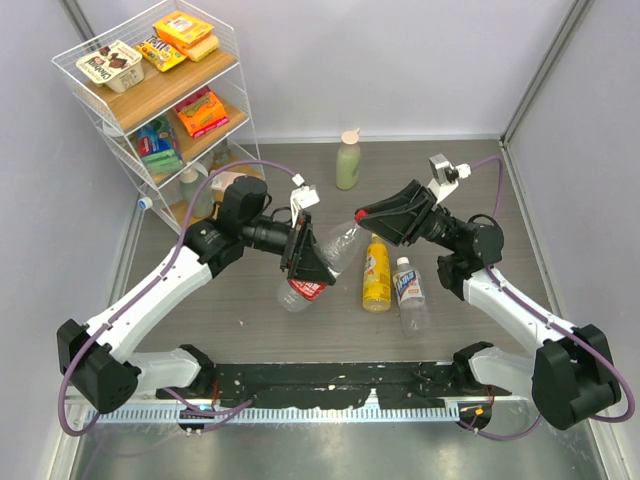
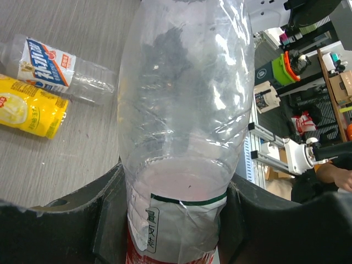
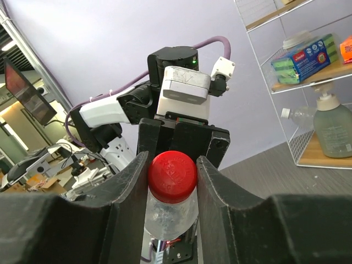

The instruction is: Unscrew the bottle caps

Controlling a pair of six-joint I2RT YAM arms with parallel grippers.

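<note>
Grey wood-grain worktop (image 1: 250, 320) carried two lying bottles near the right hand (image 1: 378, 215): a yellow plastic bottle (image 1: 376, 280) and a clear blue-labelled bottle (image 1: 409, 295), both apparently capped. That hand was clamped on the round red plastic screw cap (image 3: 172, 176). The left hand (image 1: 303, 262) gripped the thin, crinkled clear plastic bottle (image 2: 181, 110) about its body. No cap appeared removed; all three were judged outstanding.

Two arms (image 1: 150, 295) (image 1: 510, 300), one red cap (image 3: 172, 176), one yellow bottle (image 1: 377, 280)
</note>
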